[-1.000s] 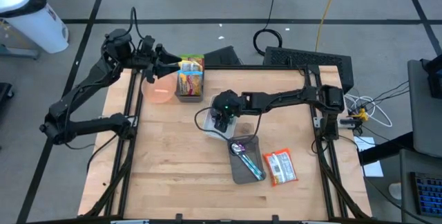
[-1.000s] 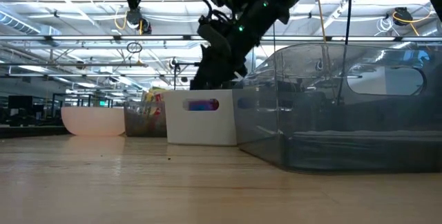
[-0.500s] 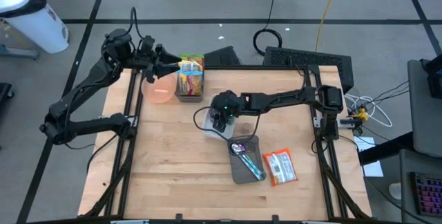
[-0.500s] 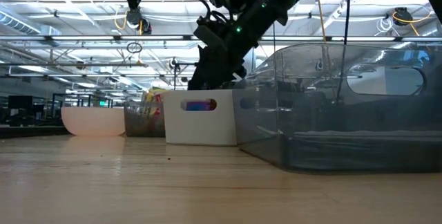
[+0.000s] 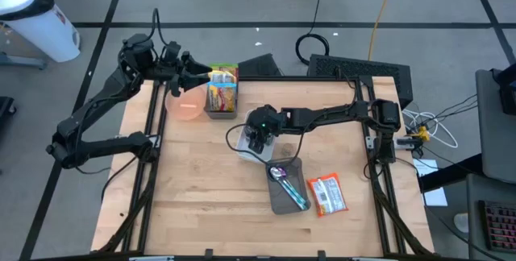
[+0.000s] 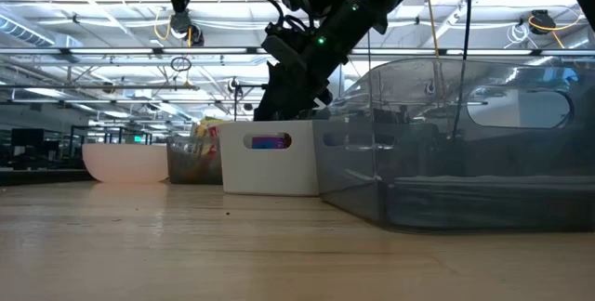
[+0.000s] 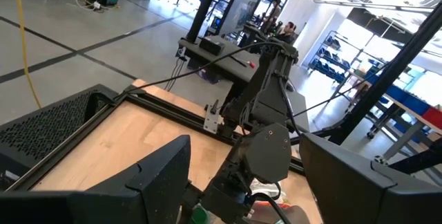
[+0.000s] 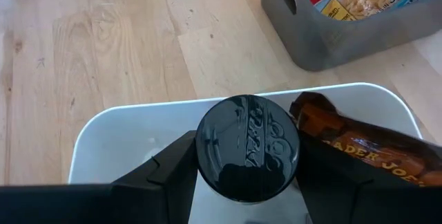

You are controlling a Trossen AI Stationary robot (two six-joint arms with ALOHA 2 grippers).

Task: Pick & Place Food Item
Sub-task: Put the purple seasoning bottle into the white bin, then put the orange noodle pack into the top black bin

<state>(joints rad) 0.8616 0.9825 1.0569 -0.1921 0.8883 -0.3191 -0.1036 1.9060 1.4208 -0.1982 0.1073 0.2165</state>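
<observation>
The right gripper [image 5: 258, 138] stands over the white bin [image 5: 248, 142], inside its rim, near the middle of the bench [image 5: 201, 196]. In the right wrist view its jaws are closed on a round black lid [image 8: 247, 156], the top of an upright jar or can standing in that bin. A brown snack packet [image 8: 359, 148] lies just beside the lid, on the side towards the grey snack box [image 8: 345, 23]. The lid sits directly between the jaws, so judged from this they already hold it. The left gripper [image 5: 193, 73] waits above the pink bowl [image 5: 187, 106], well apart from the white bin, jaws open.
</observation>
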